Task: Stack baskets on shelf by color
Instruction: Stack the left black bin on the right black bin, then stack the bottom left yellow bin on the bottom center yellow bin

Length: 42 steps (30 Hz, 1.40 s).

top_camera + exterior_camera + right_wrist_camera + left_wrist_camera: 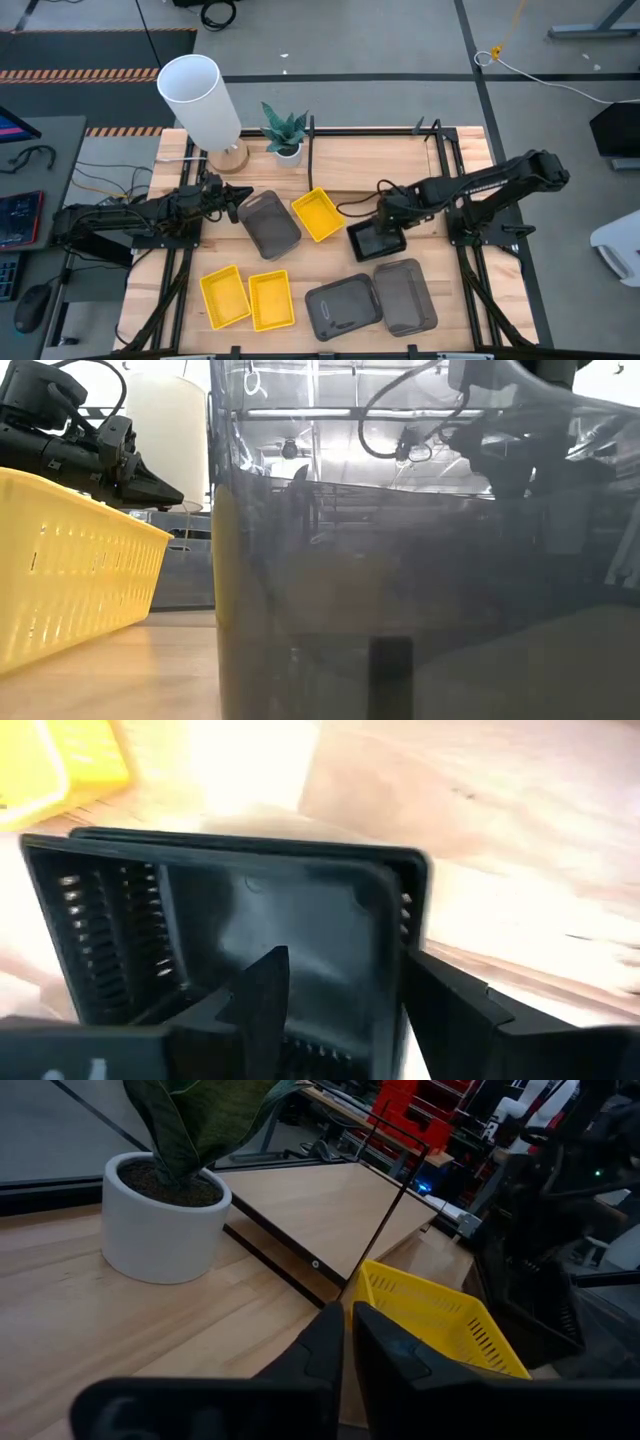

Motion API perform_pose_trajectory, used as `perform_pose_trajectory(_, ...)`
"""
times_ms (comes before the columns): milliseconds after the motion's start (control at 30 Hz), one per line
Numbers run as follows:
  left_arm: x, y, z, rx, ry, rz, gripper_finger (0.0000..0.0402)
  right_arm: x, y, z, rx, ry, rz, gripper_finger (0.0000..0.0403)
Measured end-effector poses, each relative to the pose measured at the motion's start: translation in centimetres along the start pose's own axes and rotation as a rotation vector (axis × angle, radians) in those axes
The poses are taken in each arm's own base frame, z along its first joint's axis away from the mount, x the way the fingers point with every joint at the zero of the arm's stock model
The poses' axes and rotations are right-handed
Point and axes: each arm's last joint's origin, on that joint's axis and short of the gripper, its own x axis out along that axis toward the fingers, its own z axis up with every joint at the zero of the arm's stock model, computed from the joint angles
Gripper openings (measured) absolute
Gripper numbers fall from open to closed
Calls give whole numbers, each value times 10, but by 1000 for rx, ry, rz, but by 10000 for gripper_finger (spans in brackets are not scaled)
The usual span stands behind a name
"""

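In the high view my left gripper is shut beside the far-left corner of a dark grey basket; its shut fingers point toward a yellow basket. My right gripper is part open over a black perforated basket, which seems to have another nested in it. It sits just in front of the shelf. Two yellow baskets and two grey baskets lie flat near the near edge. A grey basket fills the low view. My left gripper shows no contact with the grey basket in any view. My right gripper straddles a short side wall of the black basket, one finger inside and one outside. It comes from above, slanting from the table's right. Whether the basket is lifted, I cannot tell.
A white plant pot and a lamp with a white shade stand at the far left of the table. Thin black bars frame the shelf. Bare wood lies between the yellow basket and the near row.
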Motion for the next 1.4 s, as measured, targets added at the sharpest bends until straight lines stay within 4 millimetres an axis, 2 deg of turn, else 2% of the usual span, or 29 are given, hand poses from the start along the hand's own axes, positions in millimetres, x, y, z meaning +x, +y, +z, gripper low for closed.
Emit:
perform_pose_trajectory(167,0,0,0,0,0,0,32,-10,-6,3,-16,54,-76,197)
perform_pose_trajectory(300,0,0,0,0,0,0,37,-21,-1,7,-55,57,-51,197)
perform_pose_trajectory(533,0,0,0,0,0,0,39,-30,41,20,-299,-207,272,197)
perform_pose_trajectory(633,0,0,0,0,0,0,37,-21,63,24,-423,-272,382,197)
perform_pose_trajectory(733,0,0,0,-1,-2,-1,33,-8,84,25,-505,-240,475,197)
perform_pose_trajectory(867,0,0,0,-2,-5,-3,30,3,109,28,-613,-182,433,197)
perform_pose_trajectory(1100,0,0,1,-2,-5,-3,38,-6,158,34,-870,-202,390,197)
perform_pose_trajectory(1267,0,0,0,-2,-5,-3,36,-20,180,35,-984,-262,431,197)
perform_pose_trajectory(1400,0,0,1,-2,-7,0,31,-32,187,37,-1021,-307,455,197)
